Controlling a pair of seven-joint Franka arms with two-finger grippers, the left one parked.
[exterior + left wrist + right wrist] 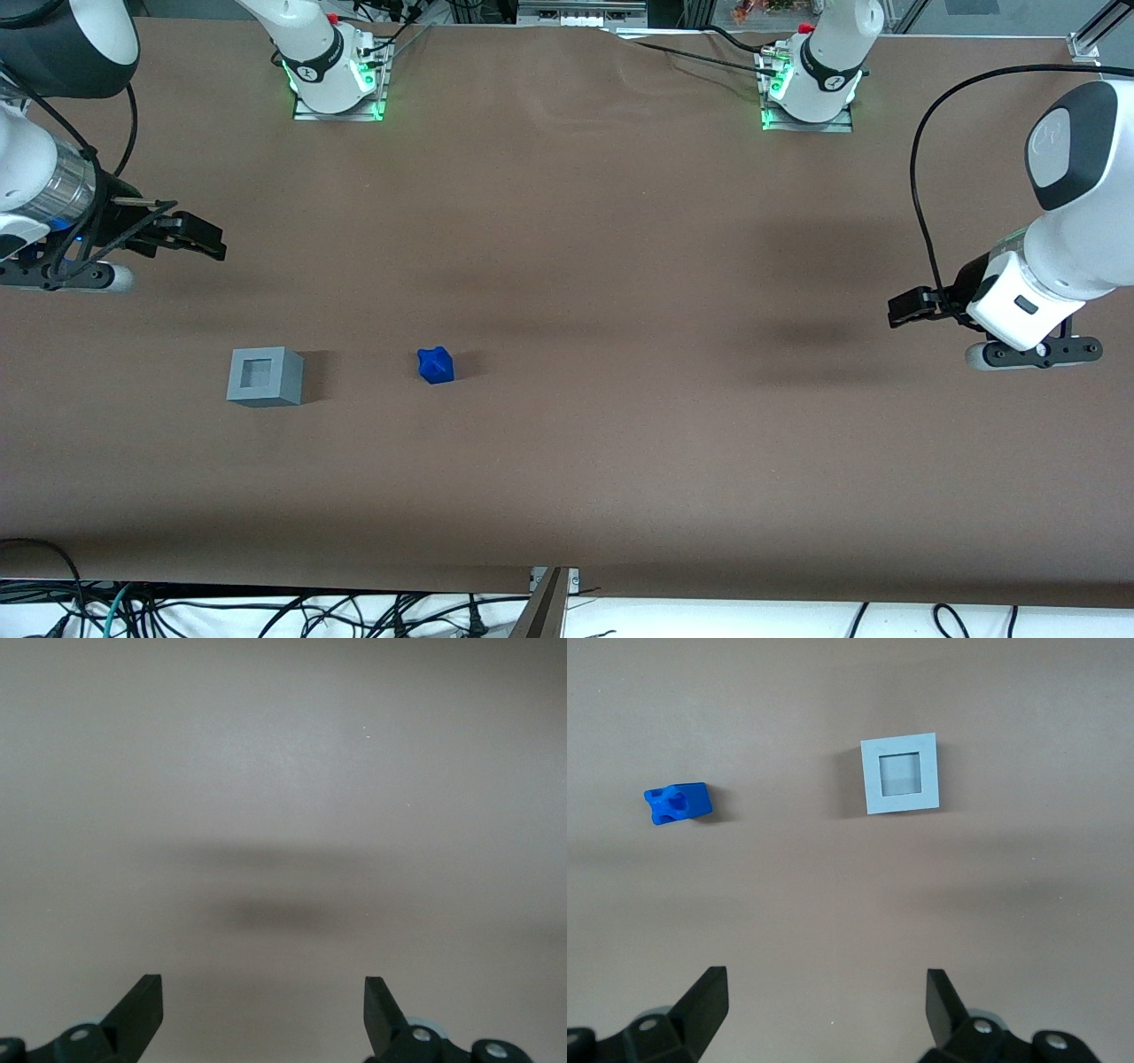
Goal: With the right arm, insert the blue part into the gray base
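Tool (199, 237) hangs spread and empty above the surface (567, 461). Blue part (435, 364) looks light, rigid, slick plastic; pinch its flat blocky sides, not the knobby top.

Matt plastic blue part (435, 365) and gray base (264, 377) (smooth-faced) lie on dull brown paper-like table cover (585, 266).

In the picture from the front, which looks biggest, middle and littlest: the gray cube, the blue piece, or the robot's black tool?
1. The tool, open, up above the table; being nearer the camera may enlarge it.
2. The gray base.
3. The blue part, clearly smallest.
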